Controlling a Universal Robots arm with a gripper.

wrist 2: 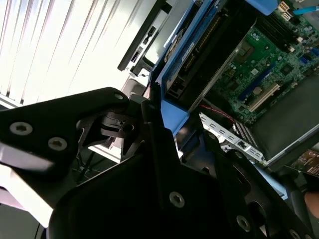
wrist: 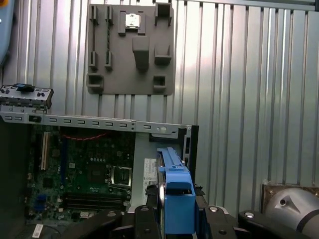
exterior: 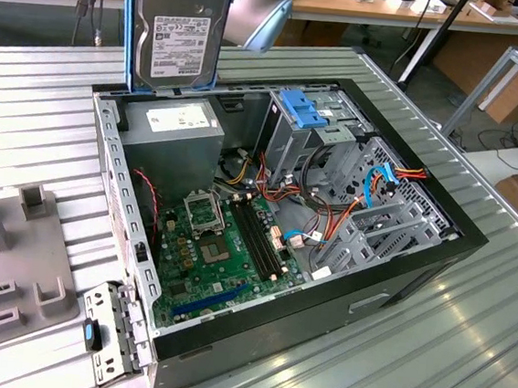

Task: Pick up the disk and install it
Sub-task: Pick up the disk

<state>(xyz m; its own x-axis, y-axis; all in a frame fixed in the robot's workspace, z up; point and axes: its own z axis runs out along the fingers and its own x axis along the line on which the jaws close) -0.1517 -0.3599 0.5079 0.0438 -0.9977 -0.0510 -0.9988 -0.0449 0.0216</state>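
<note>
The disk [exterior: 178, 35] is a grey-metal hard drive with a white label and a blue carrier frame. It hangs upright in the air over the back corner of the open computer case [exterior: 417, 264], just above the grey power-supply box [exterior: 175, 135]. In the first wrist view my gripper [wrist: 177, 215] is shut on the disk [wrist: 174, 186], with a black finger pressed on each side of the blue frame. The second wrist view looks along the disk's edge [wrist 2: 172, 112] held in the black gripper body. The drive cage with its blue latch [exterior: 299, 111] stands at the back of the case, to the exterior view's right of the disk.
The green motherboard [exterior: 217, 245] and bundles of coloured cables [exterior: 331, 210] lie inside the case. A grey fixture plate [exterior: 5, 261] lies on the ribbed metal table [exterior: 465, 342] at the exterior view's left, and a metal bracket with a blue tab is swung outward from the case's rim.
</note>
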